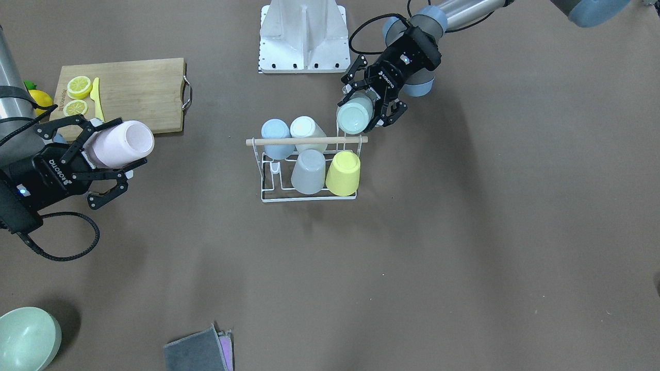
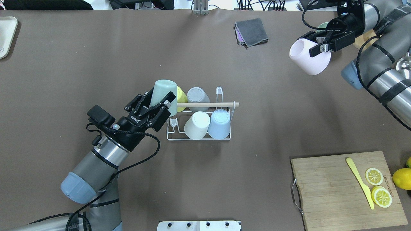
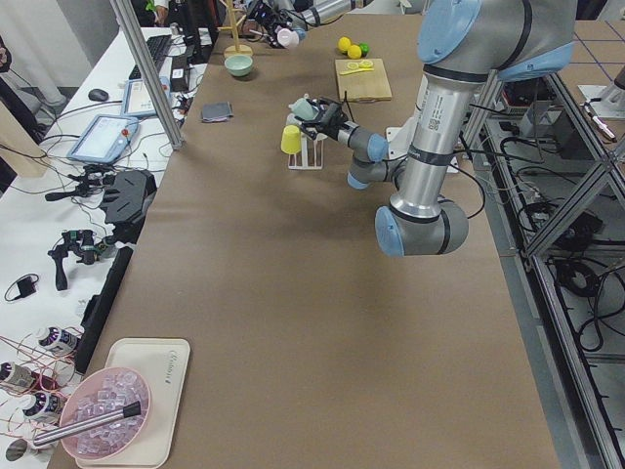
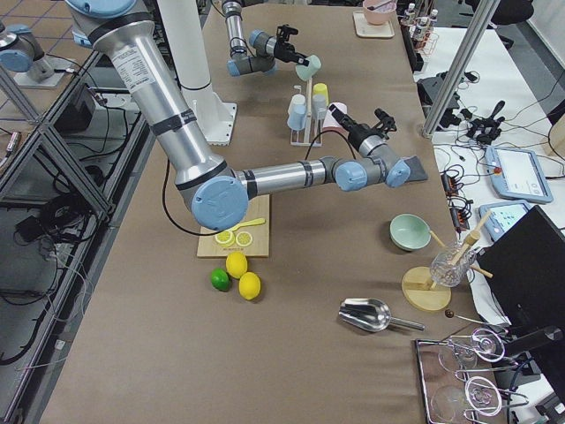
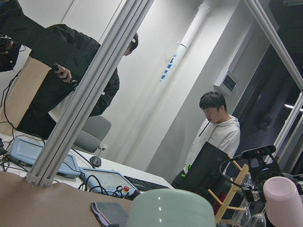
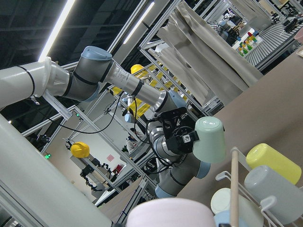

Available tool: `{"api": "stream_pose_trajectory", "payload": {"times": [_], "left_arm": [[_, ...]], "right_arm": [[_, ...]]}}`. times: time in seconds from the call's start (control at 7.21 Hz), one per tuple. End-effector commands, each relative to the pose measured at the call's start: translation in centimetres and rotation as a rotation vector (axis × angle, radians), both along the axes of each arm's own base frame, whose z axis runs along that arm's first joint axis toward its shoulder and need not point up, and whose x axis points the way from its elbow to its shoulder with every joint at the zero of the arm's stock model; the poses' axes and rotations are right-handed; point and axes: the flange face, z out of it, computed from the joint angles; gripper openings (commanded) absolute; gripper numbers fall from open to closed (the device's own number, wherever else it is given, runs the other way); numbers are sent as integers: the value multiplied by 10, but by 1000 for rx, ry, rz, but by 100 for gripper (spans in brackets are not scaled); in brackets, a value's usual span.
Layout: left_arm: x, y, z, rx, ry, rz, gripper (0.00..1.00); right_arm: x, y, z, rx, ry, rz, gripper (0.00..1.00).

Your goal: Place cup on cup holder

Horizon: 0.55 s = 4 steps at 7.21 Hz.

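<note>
The cup holder [image 2: 199, 139], a white wire rack with a wooden rod [image 2: 207, 104] across its top, stands on the brown table. Four cups sit upside down on its prongs. The white cup [image 2: 197, 124] and the blue cup [image 2: 219, 123] are in the row nearer the robot, and the yellow cup [image 1: 344, 172] and the grey cup [image 1: 309, 171] are in the far row. One bare prong [image 2: 173, 122] stands at the near row's robot-left end, beside the white cup. Another bare prong [image 2: 219, 93] is at the far row's other end, beside the grey cup.

The left gripper [image 2: 154, 100] has its fingers clamped on the sides of a mint-green cup [image 2: 164, 90]. It holds this cup tilted, base uppermost, raised over the holder's robot-left end near the rod's tip and the yellow cup. The cup is not seated on any prong. It does not touch the yellow cup.

The right gripper [image 1: 116, 149] is closed around a pink cup [image 1: 135, 140], which is held tilted, base uppermost, in the air well apart from the holder, off its robot-right end.

A wooden cutting board [image 2: 330, 189] with lemon halves [image 2: 378, 186] and a yellow knife [image 2: 360, 181] also lies to the holder's robot-right, nearer the robot. A grey cloth [image 2: 252, 30] lies beyond the holder's far side.
</note>
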Motion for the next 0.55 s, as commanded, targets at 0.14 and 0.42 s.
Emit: {"api": "stream_pose_trajectory", "payload": {"times": [0.14, 0.42], "left_arm": [[13, 19, -3, -11, -4, 4, 40], [17, 20, 2, -18, -9, 1, 40]], "right_arm": [[-24, -6, -23, 33, -33, -14, 36], [-29, -14, -43, 48, -61, -17, 36]]}}
